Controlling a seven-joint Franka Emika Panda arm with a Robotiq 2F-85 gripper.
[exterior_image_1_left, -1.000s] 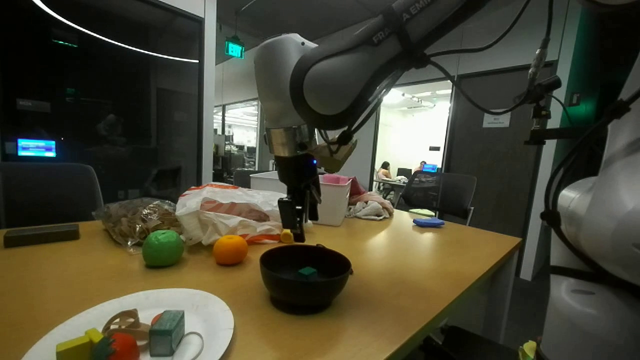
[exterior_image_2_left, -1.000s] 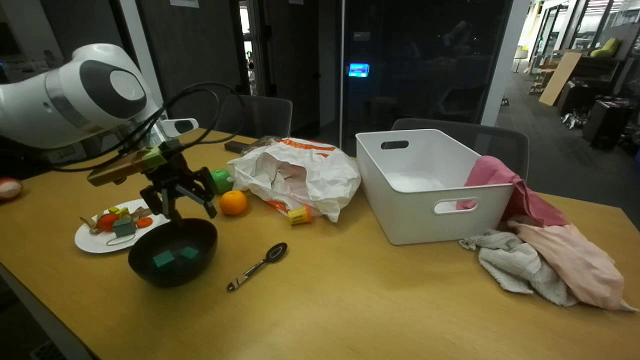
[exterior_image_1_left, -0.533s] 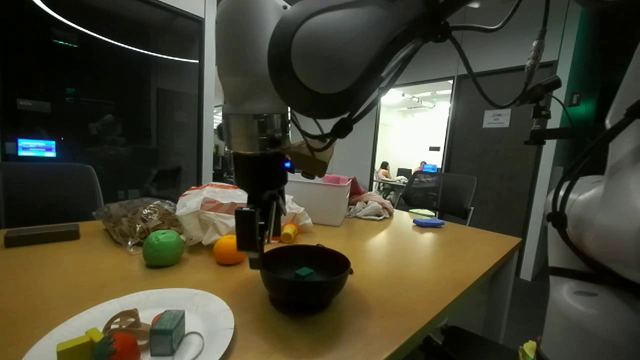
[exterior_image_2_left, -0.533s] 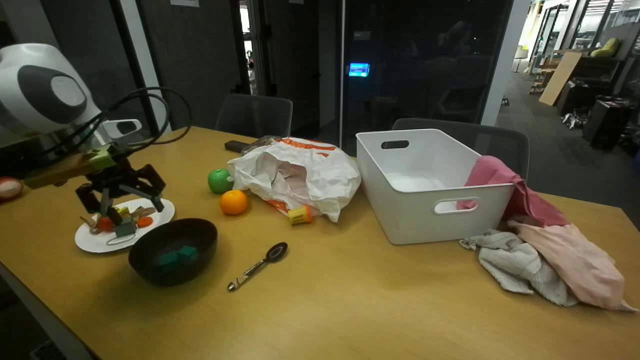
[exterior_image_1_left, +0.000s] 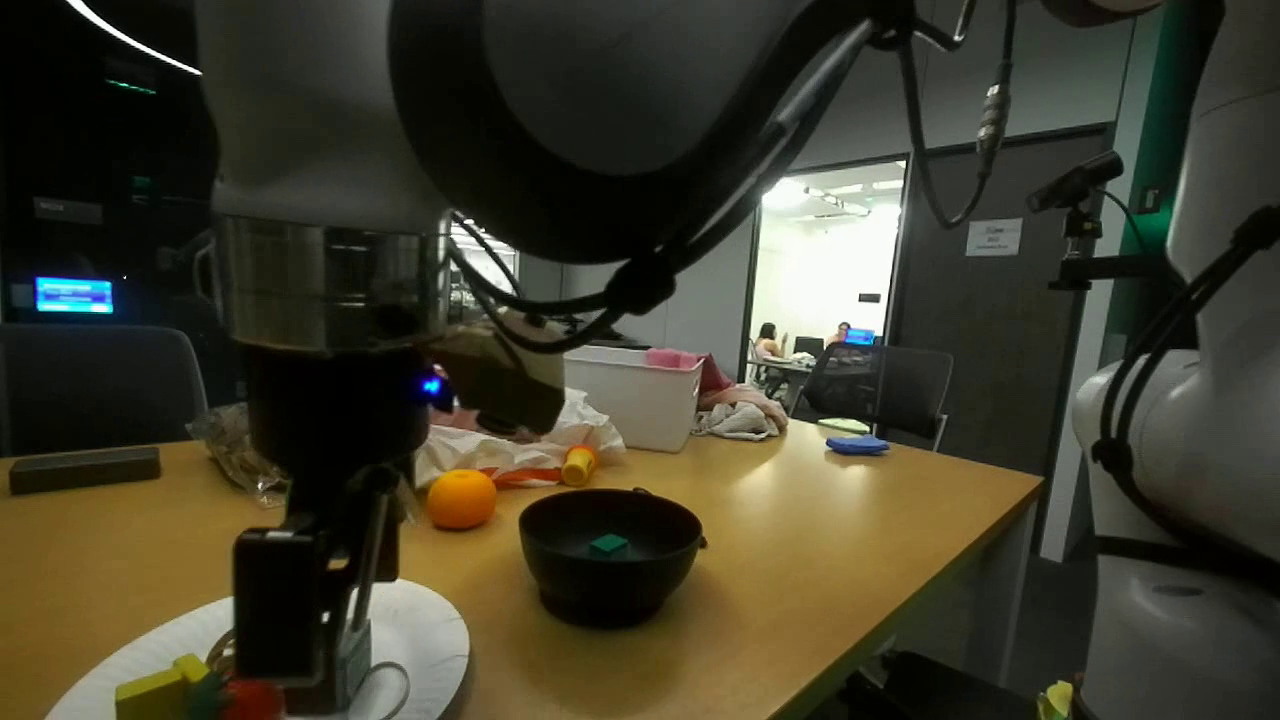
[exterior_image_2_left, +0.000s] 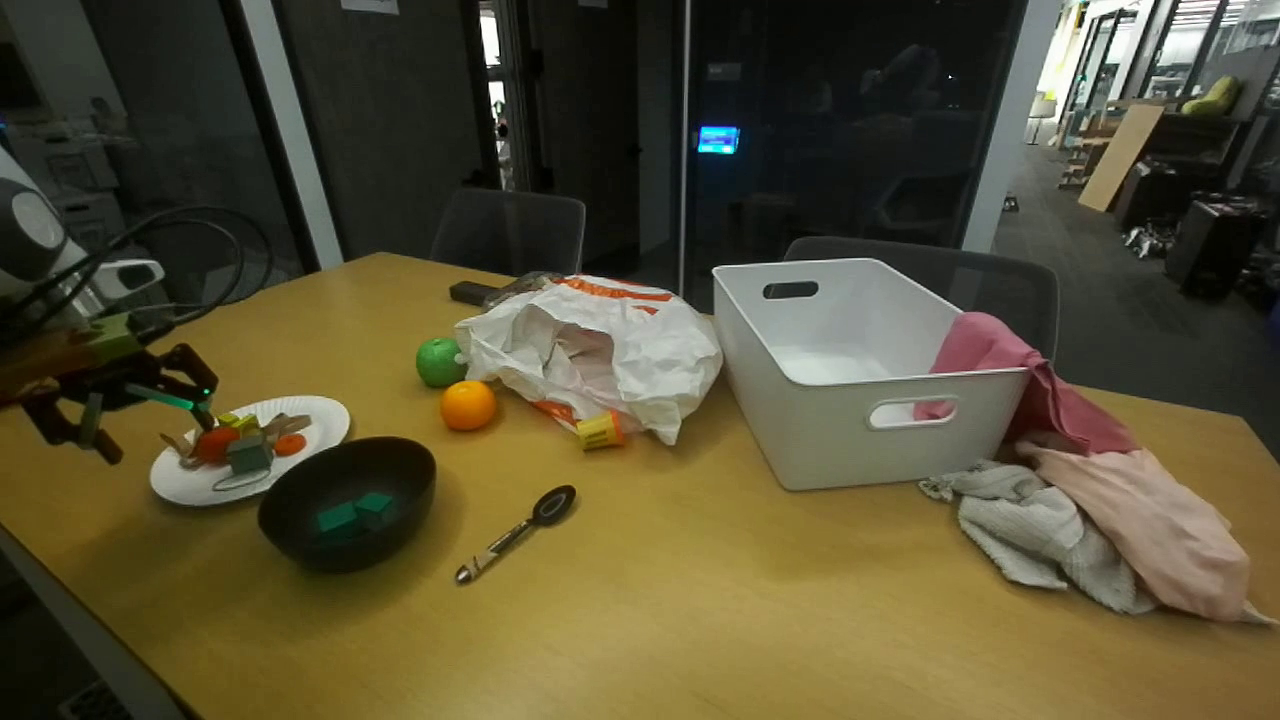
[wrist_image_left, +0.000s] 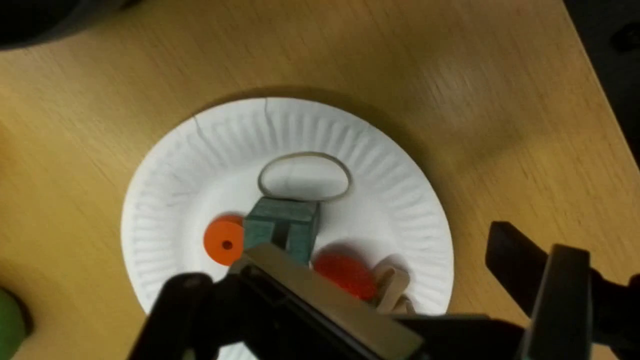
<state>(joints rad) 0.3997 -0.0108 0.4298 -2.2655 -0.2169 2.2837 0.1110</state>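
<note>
Gripper (exterior_image_2_left: 157, 434) spread and empty at the edge of a laden paper plate (wrist_image_left: 410, 190)

The fingers (wrist_image_left: 565, 300) stand wide apart with nothing between them. In the wrist view one covers part of the plate and the other shows against the table (wrist_image_left: 500, 175) past the rim; whether either tip touches anything cannot be told. On the plate lie a grey-green block (wrist_image_left: 280, 212), a rubber band (wrist_image_left: 306, 154) just beside it, an orange disc (wrist_image_left: 222, 237) close against it, a red strawberry-shaped piece (wrist_image_left: 345, 275) and a tan curled strip (wrist_image_left: 394, 286); yellow blocks (exterior_image_1_left: 150, 695) show next to the red piece. Near the plate stands a black bowl (exterior_image_1_left: 612, 588) holding two green cubes (exterior_image_2_left: 375, 508). Farther off are a whole orange (exterior_image_2_left: 467, 405), a green fruit (exterior_image_2_left: 439, 362), a spoon (exterior_image_2_left: 511, 537), a crumpled plastic bag (exterior_image_2_left: 650, 345) with a yellow tub (exterior_image_2_left: 600, 430) beside it, and a white bin (exterior_image_2_left: 820, 435) with pink cloth (exterior_image_2_left: 990, 345) over its wall.
</note>
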